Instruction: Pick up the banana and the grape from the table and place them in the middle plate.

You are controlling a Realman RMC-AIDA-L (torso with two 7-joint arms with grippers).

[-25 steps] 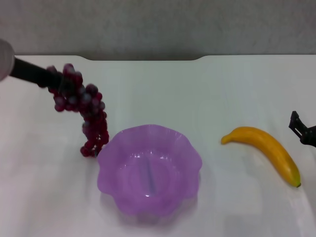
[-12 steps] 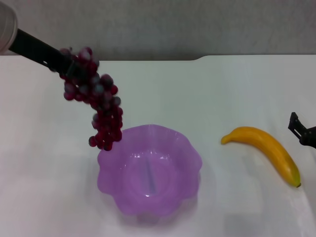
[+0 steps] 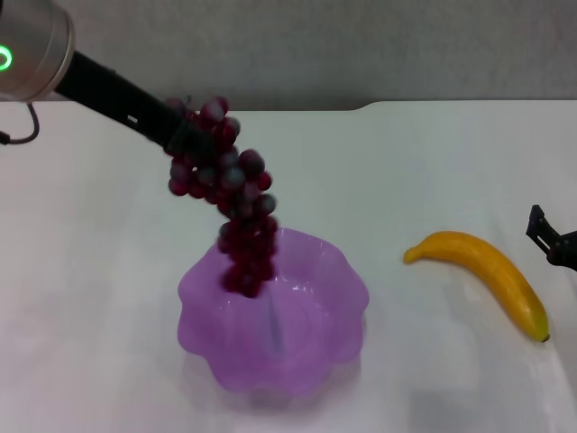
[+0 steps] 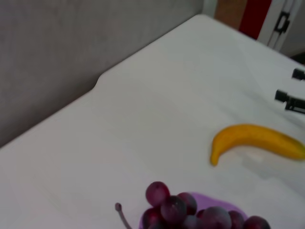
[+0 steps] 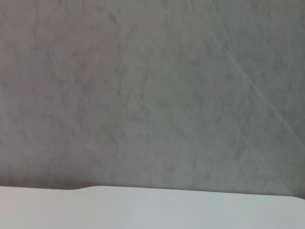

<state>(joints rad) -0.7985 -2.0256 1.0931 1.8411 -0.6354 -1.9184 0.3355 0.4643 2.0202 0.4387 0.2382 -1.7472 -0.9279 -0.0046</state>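
We see a robot test bench in what looks like a lab: a plain white table [image 3: 433, 162], notched along its far edge, stands against a bare grey wall [image 3: 315, 45]. Props sit on the desk: a purple plastic plate [image 3: 343, 316] near the front edge, a banana [image 3: 491, 275] toward the right edge. Beyond the far right corner, red and brown panels [image 4: 243, 14] show.
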